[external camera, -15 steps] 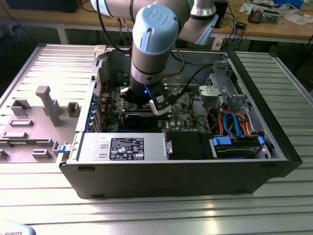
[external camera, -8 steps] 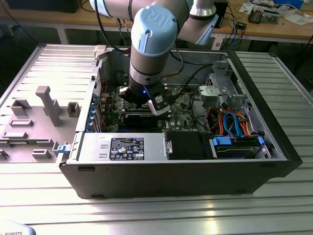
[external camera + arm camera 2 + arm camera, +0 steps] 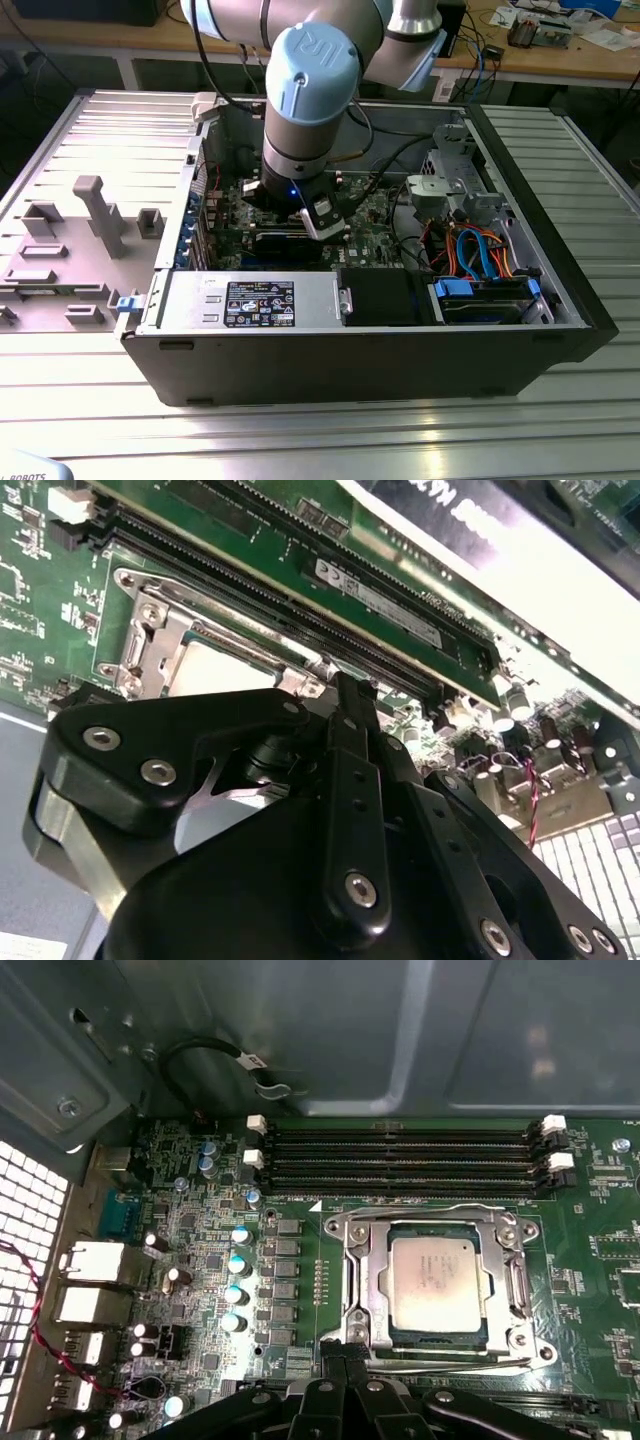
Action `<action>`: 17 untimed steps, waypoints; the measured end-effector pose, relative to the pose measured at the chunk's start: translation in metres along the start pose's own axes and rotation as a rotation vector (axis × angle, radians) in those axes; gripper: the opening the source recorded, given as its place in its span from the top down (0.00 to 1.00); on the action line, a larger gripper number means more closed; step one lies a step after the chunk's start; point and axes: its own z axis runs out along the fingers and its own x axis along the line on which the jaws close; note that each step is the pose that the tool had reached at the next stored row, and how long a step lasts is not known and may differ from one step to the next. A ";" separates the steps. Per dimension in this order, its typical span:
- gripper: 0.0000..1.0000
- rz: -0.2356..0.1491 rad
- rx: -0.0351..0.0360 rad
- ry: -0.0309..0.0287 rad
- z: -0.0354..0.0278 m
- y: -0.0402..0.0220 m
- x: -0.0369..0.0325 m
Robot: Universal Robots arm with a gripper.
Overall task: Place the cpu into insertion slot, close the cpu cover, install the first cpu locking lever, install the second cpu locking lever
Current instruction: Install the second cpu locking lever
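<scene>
Sitting flat in the insertion slot (image 3: 437,1290), the cpu (image 3: 432,1282) shows its silvery top through the window of the cpu cover (image 3: 372,1290), which lies closed around it. Beside the slot run the long black memory slots (image 3: 400,1155), and past them rises the grey case wall (image 3: 400,1030). The gripper (image 3: 345,1375) hangs just beside the slot's edge, its fingers drawn together on nothing. In the exterior view the arm (image 3: 310,100) reaches down into the open computer case (image 3: 560,300) over the green board (image 3: 375,235).
</scene>
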 end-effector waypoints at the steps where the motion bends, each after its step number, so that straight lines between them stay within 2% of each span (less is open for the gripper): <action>1: 0.89 0.000 -0.0040 -0.0002 0.0009 -0.0004 0.0004; 2: 0.89 -0.001 -0.0075 -0.0001 0.0011 -0.0004 0.0010; 3: 0.89 -0.001 -0.0142 -0.0001 0.0016 -0.0006 0.0015; 5: 0.89 -0.002 -0.0205 -0.0003 0.0031 -0.0010 0.0016; 13: 0.89 -0.002 -0.0213 -0.0004 0.0085 -0.0024 0.0035; 17: 0.89 -0.002 -0.0213 -0.0003 0.0115 -0.0001 0.0055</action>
